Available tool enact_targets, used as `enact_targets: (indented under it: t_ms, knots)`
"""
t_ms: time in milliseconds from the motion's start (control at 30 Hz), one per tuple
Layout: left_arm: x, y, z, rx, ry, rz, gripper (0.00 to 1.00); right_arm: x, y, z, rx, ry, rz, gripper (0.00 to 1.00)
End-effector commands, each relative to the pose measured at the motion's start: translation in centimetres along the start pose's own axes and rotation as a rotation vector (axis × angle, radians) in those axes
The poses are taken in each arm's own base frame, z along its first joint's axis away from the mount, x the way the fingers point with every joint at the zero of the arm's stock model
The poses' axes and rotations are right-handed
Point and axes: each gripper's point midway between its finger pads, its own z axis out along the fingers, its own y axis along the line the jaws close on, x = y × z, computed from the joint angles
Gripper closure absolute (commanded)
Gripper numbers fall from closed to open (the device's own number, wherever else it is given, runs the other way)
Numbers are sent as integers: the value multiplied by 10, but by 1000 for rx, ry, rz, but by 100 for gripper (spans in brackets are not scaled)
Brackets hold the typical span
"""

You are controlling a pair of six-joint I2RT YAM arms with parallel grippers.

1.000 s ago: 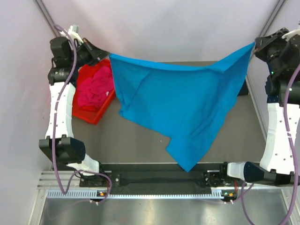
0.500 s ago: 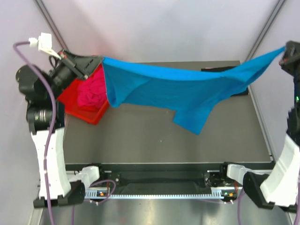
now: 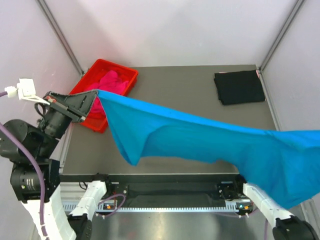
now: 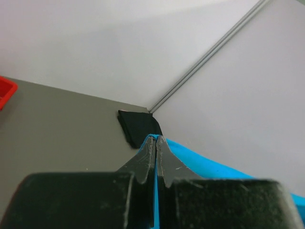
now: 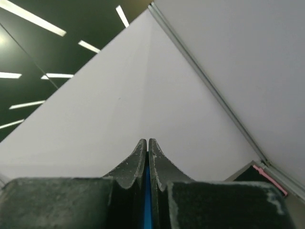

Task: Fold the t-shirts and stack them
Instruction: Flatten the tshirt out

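**Blue shirt held stretched in the air, ready to lay down**

From above, we hold the blue t-shirt as a long sagging band over the table. One corner is pinched in the left gripper, and the other end runs out of the picture at the lower right. To lay it well, we judge that we should hold the top edge taut and lower both corners evenly. The hanging hem should touch down first, so the cloth spreads without creases. The fabric looks thin, matte and limp, drooping in soft folds. The black t-shirt lies folded as a neat rectangle at the far right of the table. The pink t-shirt sits crumpled in the red tray, which is glossy hard plastic.

At the left wrist, our dark, curved fingers are pressed together on the blue cloth, which trails off to the right.

At the right wrist, the right gripper points up toward the pale wall. Its jaws are clamped together, with a thin blue strip of shirt showing between them.
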Motion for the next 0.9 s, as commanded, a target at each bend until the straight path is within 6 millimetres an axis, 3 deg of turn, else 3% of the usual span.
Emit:
enact_targets:
  t_ms: [0,100,133,167,200,233,267,300,367,400,433,467,500,533,567,600,633,667,700,733,767,800,833,867]
  knots:
    - [2,35,24,-119,15,-31,100,58,-4,70,107,107,-104,100]
    - [8,52,45,-119,25,-69,100,108,3,105,98,191,-160,100]
    - [12,62,54,-135,38,-80,100,144,0,117,107,250,-203,100]
    - [16,74,61,-156,48,-86,100,166,4,124,88,284,-218,100]
    - [25,91,73,-174,64,-95,100,187,9,141,80,289,-225,100]
    - [34,110,87,-203,88,-114,100,224,2,149,88,348,-279,100]
    - [42,123,97,-214,103,-123,100,247,0,158,93,376,-308,100]
    - [54,144,109,-233,125,-136,100,290,-2,176,96,416,-346,100]
    - [74,180,135,-274,173,-154,100,334,-2,192,57,467,-403,100]
    - [81,201,143,-320,174,-152,100,377,-9,202,54,527,-441,100]
    - [87,223,160,-341,180,-136,100,397,-10,212,38,530,-443,100]
    - [92,236,169,-356,190,-127,100,421,-8,216,-11,572,-457,100]
    - [92,247,179,-365,189,-112,100,461,-16,223,-19,631,-483,100]
    - [104,275,197,-395,220,-102,100,477,-12,231,-62,634,-483,100]
    - [109,287,208,-400,232,-91,100,493,-15,235,-68,650,-488,100]
    - [104,291,220,-390,230,-73,100,530,-29,238,-57,702,-506,100]
    - [124,321,235,-416,284,-73,100,541,-37,246,-46,709,-501,100]
    - [128,332,244,-413,298,-69,100,555,-39,251,-55,720,-481,100]
    - [119,339,257,-405,289,-60,100,586,-55,252,-40,765,-490,100]
    - [140,365,267,-415,348,-89,100,595,-58,258,-54,769,-473,100]
    - [144,375,273,-413,364,-101,100,608,-66,259,-51,793,-473,100]
    - [135,379,284,-386,345,-90,100,630,-75,260,-47,818,-475,100]
    - [150,399,289,-398,378,-114,100,638,-82,263,-36,826,-473,100]
    - [153,404,292,-381,394,-122,100,647,-86,263,-36,842,-469,100]
